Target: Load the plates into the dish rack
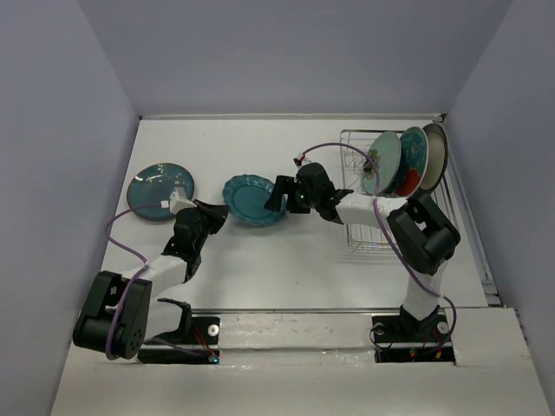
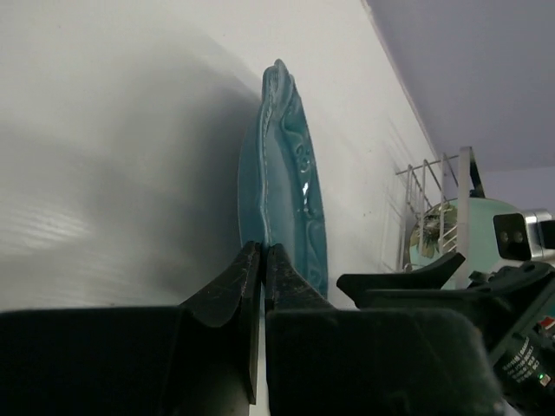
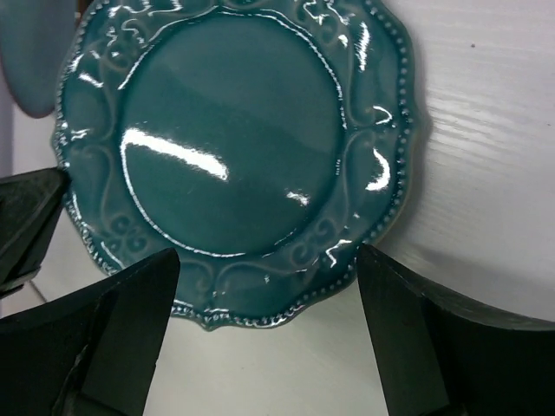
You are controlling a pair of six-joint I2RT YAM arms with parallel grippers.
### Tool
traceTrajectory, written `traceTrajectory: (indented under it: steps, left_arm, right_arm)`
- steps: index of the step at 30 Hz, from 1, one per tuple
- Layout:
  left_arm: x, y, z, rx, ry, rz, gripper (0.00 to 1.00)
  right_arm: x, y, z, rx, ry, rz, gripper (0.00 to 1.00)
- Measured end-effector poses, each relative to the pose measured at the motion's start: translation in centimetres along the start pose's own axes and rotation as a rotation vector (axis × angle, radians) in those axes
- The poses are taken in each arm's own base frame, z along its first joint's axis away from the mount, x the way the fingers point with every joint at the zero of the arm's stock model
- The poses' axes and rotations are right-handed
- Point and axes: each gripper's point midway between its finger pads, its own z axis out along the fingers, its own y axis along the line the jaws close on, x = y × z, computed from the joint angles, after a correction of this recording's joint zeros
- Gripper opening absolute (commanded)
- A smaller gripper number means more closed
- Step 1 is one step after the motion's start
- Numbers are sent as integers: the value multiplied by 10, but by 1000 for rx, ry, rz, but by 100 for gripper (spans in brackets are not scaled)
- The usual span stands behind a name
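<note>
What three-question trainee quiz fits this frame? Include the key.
1. True or false: the left end effector is shut on the rim of the scalloped teal plate.
2. How many plates stand in the dish rack in the top view? A: none. B: three. C: six.
3. Fill in: the right end effector, at that same plate's edge, is ___ (open or shut).
Key: 1 true; 2 B; 3 open.
</note>
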Motion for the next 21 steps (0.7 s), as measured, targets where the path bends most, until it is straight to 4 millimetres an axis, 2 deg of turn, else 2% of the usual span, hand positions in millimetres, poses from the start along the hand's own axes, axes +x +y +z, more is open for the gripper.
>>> traceTrajectory:
  steps: [2,5,9,10,11,14,16,17,20,21]
  left_arm:
    - [6,7,0,-13,19,1,6]
    - [13,15,1,-30,40,4,6]
    - [18,21,4,-41,56,11,7]
    - [21,26,6,-51,67,13,11]
    - [25,29,7,-60,78,15,24]
    - [33,39,9,-85,107,20,42]
    - [38,47,10,-105,124,31,50]
    - [40,48,11,-105,131,29,58]
    - [42,49,14,-99,138,31,69]
    - [43,49,15,-97,141,31,70]
  right_arm:
    - [6,-13,9,57,6,-12,84]
    - [12,-32,11,151,6,-32,83]
    - [18,-45,14,227,9,-63,76]
    - [19,-48,15,236,12,-66,74]
    - [17,-48,18,238,9,-71,70]
    - [17,-48,22,239,11,-77,60]
    - [18,-48,23,239,14,-80,56]
    - [19,-49,23,242,15,-80,55]
    - [21,-48,23,234,24,-78,54]
    - [21,-47,24,230,26,-78,53]
